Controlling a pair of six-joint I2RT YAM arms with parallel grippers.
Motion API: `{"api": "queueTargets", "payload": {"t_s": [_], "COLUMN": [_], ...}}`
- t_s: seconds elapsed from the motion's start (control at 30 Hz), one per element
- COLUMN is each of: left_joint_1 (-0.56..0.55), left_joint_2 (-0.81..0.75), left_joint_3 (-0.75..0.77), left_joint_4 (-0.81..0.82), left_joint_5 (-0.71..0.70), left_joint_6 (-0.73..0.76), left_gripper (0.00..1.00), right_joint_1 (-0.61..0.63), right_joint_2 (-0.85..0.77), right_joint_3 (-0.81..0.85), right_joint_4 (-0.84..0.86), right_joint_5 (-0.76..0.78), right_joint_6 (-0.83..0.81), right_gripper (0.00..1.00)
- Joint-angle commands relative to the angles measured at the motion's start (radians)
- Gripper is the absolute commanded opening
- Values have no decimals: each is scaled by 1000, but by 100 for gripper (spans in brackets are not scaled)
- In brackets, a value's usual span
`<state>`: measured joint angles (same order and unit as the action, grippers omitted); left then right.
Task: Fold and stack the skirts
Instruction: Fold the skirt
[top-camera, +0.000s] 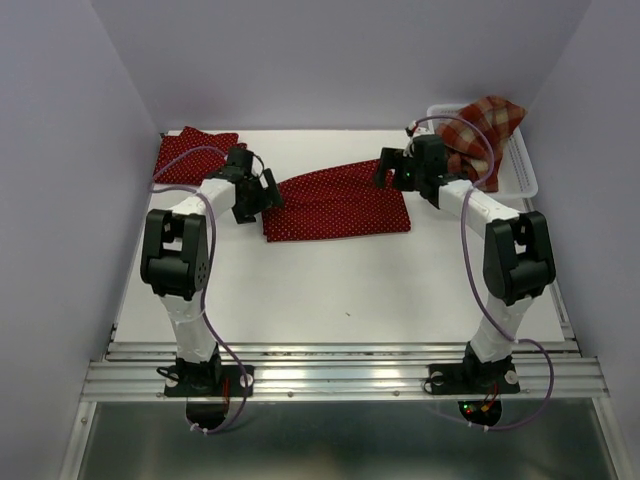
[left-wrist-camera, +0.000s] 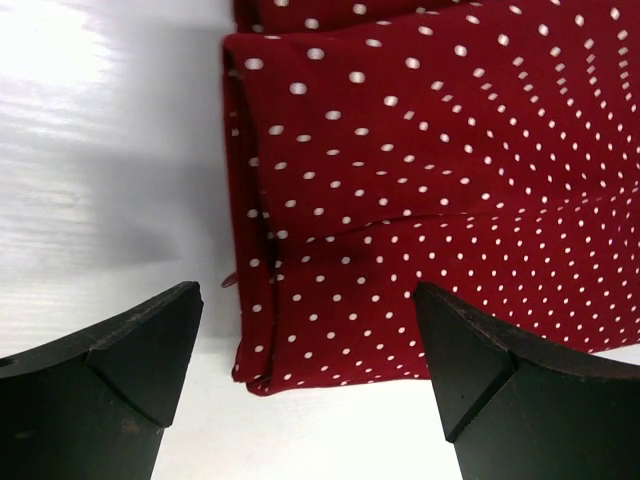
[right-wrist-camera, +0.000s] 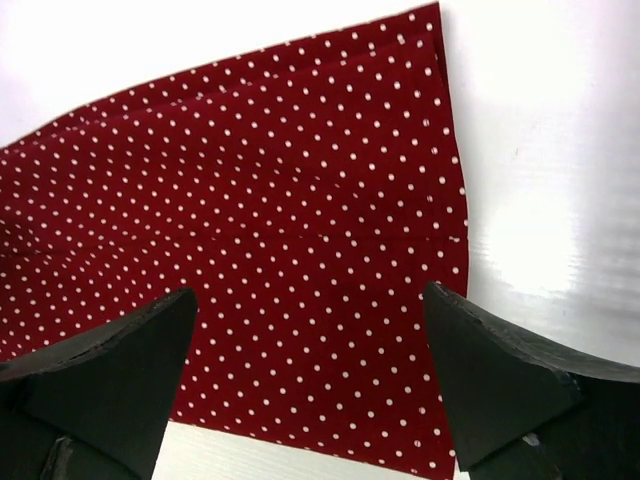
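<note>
A dark red polka-dot skirt (top-camera: 335, 205) lies folded flat in the middle of the white table (top-camera: 330, 290). My left gripper (top-camera: 262, 195) hovers open over its left end, where the folded edge (left-wrist-camera: 255, 250) shows between the jaws; nothing is held. Above the skirt's right end my right gripper (top-camera: 395, 170) is open too, with dotted cloth (right-wrist-camera: 300, 260) under the jaws. A second polka-dot skirt (top-camera: 190, 152) lies folded at the back left. The red-and-cream plaid skirt (top-camera: 480, 135) is bunched in the basket at the back right.
A white mesh basket (top-camera: 522, 170) stands at the table's back right corner. Lilac walls close in the back and both sides. An aluminium rail (top-camera: 340, 375) runs along the near edge, carrying both arm bases.
</note>
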<state>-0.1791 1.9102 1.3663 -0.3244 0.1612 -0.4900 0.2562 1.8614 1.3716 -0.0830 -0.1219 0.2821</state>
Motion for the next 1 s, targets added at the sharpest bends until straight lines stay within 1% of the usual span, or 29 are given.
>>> {"api": "queueTargets", "payload": {"t_s": [0.0,0.1,0.5,0.57,0.6,0.63,0.67,0.7,0.73,0.77,0.8,0.9,0.93,0.97], "left_joint_1": [-29,-49,-54,-62,-65,-66,-71,-74,-76,-76,-76,-76,-76,-76], "left_joint_2": [1,39,128,136,138,144,159,164,167,174,177,184,185,187], "left_joint_3": [4,16,16,14,11,10,14,28,37,43,53,60,62,63], "left_joint_4": [27,7,1,4,8,19,15,7,5,2,-8,-18,-21,-22], "left_joint_5": [26,-17,-46,-35,-31,-22,-12,-21,-22,-22,-23,-43,-51,-57], "left_joint_6": [93,97,67,67,68,71,73,74,76,73,71,68,68,67], "left_gripper": [99,99,99,94,90,82,79,72,60,52,40,21,5,0], "right_joint_1": [-5,-5,-5,-5,-5,-5,-5,-5,-5,-5,-5,-5,-5,-5], "right_joint_2": [-62,-82,-140,-143,-143,-143,-143,-145,-146,-148,-149,-154,-156,-157], "right_joint_3": [-41,-62,-91,-92,-92,-92,-92,-92,-92,-92,-92,-95,-98,-101], "right_joint_4": [46,39,22,19,20,19,20,20,20,20,22,22,22,22], "right_joint_5": [-21,-10,28,33,33,37,42,45,47,50,50,57,60,61], "right_joint_6": [-26,-27,-54,-57,-57,-58,-58,-58,-58,-60,-61,-63,-63,-64], "right_gripper": [100,100,100,100,100,100,100,100,100,100,100,100,100,100]}}
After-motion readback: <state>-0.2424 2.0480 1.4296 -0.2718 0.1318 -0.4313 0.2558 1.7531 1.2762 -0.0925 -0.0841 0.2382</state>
